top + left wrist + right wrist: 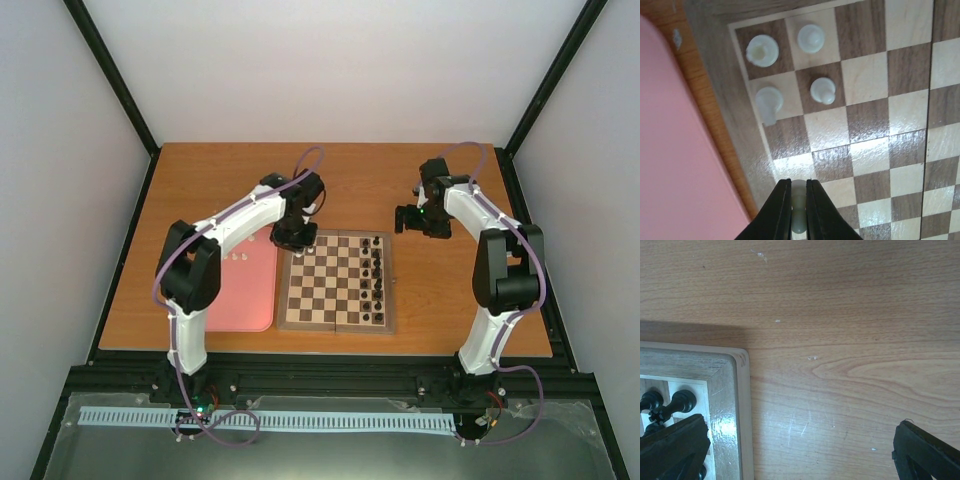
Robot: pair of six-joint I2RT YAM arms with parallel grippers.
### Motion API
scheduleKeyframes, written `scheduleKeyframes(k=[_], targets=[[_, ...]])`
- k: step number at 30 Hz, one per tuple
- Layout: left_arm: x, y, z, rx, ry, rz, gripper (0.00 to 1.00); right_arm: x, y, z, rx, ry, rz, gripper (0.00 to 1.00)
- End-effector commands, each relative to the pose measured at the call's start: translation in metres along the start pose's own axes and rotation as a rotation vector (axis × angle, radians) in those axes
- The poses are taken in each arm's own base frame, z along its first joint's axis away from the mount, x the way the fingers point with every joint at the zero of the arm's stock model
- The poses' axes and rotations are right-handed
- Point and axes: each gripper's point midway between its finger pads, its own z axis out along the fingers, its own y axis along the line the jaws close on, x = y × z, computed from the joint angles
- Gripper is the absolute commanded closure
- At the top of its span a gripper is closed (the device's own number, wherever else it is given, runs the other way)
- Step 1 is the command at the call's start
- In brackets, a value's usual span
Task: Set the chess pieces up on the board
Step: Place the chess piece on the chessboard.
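The wooden chessboard (pixel 337 282) lies mid-table; its checkered squares fill the left wrist view (pixel 870 125). Several white chess pieces (pixel 762 51) stand on its corner squares. My left gripper (pixel 799 200) is shut on a white piece (pixel 798 192), held above the board's left edge. In the top view it (pixel 292 236) hovers over the board's far left corner. My right gripper (pixel 410 219) is open and empty above bare table beside the board's far right corner (pixel 735 365). More white pieces (pixel 238 258) lie on the pink tray.
A pink tray (pixel 240 295) lies left of the board, its surface in the left wrist view (pixel 675 165). Black pieces (pixel 377 275) line the board's right side, some showing in the right wrist view (pixel 682 401). Black frame posts border the table.
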Motion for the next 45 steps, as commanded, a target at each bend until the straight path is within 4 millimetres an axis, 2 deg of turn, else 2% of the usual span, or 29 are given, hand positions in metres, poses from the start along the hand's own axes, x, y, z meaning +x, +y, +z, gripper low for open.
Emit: scheduleKeyframes(k=[1,9,23,32,36,45], targets=[[-0.005,-0.017,0.001,0.006,0.007,0.031,0.97,-0.009,-0.002,-0.016,0.008,-0.053,-0.005,0.0],[0.0,-0.027,0.022,-0.004,0.053,0.061,0.97,-0.011,-0.003,-0.016,0.01,-0.054,-0.01,0.0],[-0.015,-0.03,0.031,-0.021,0.035,0.066,0.96,-0.011,-0.003,-0.012,0.014,-0.045,-0.009,0.0],[-0.015,-0.03,0.038,-0.021,0.053,0.07,0.95,-0.011,-0.004,-0.01,0.015,-0.04,-0.009,0.0],[-0.014,-0.031,0.041,-0.018,0.054,0.072,0.9,-0.01,-0.003,-0.009,0.014,-0.038,-0.012,0.0],[-0.019,-0.031,0.041,-0.022,0.038,0.068,0.85,-0.009,-0.004,-0.009,0.016,-0.036,-0.01,0.0]])
